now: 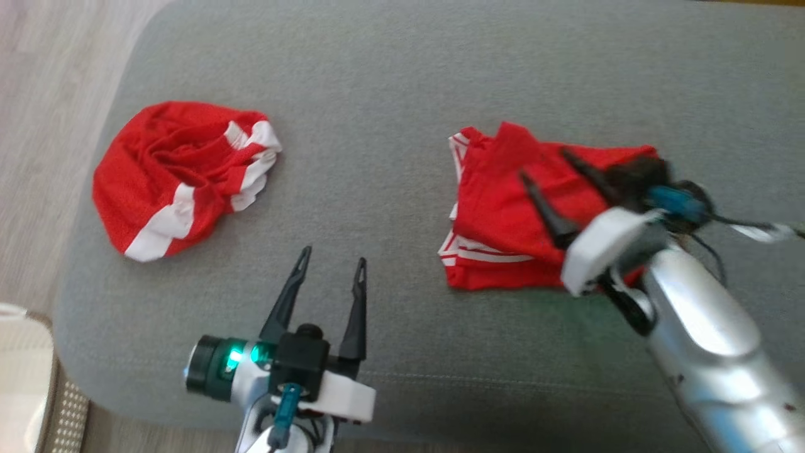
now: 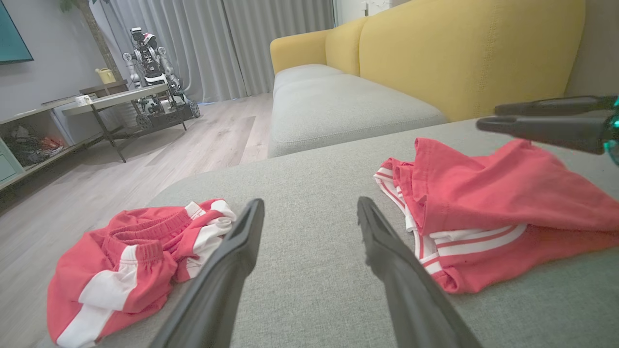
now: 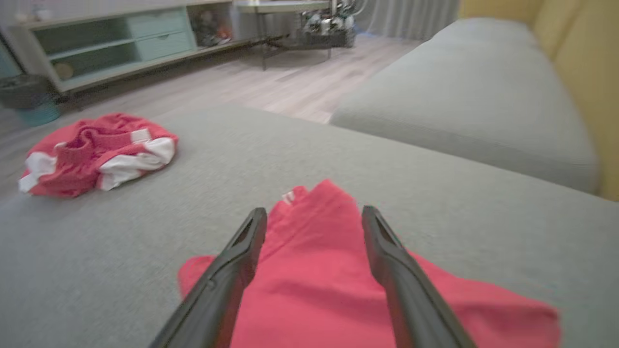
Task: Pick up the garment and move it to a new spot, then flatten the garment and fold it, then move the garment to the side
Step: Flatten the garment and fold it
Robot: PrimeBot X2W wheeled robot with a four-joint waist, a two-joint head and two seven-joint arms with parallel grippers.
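Observation:
A folded red garment [image 1: 503, 207] with thin white stripes lies on the right half of the grey cushion [image 1: 390, 94]; it also shows in the left wrist view [image 2: 508, 193] and under my right fingers [image 3: 314, 290]. My right gripper [image 1: 542, 163] hovers over it, open, with nothing between its fingers [image 3: 313, 211]; it enters the left wrist view from the right [image 2: 488, 117]. My left gripper [image 1: 334, 255] stands open over bare cushion near the front edge [image 2: 309, 202], between the two garments. A second, crumpled red garment [image 1: 170, 170] with broad white bands lies at the cushion's left [image 2: 130, 261] [image 3: 92, 150].
The cushion's left edge drops to a wood floor [image 1: 38, 126]. A pale basket-like thing [image 1: 19, 365] stands at the lower left. A yellow sofa back [image 2: 459, 48] rises behind the cushions. Across the room stand another robot [image 2: 150, 53] by a low table and a shelf unit [image 3: 121, 43].

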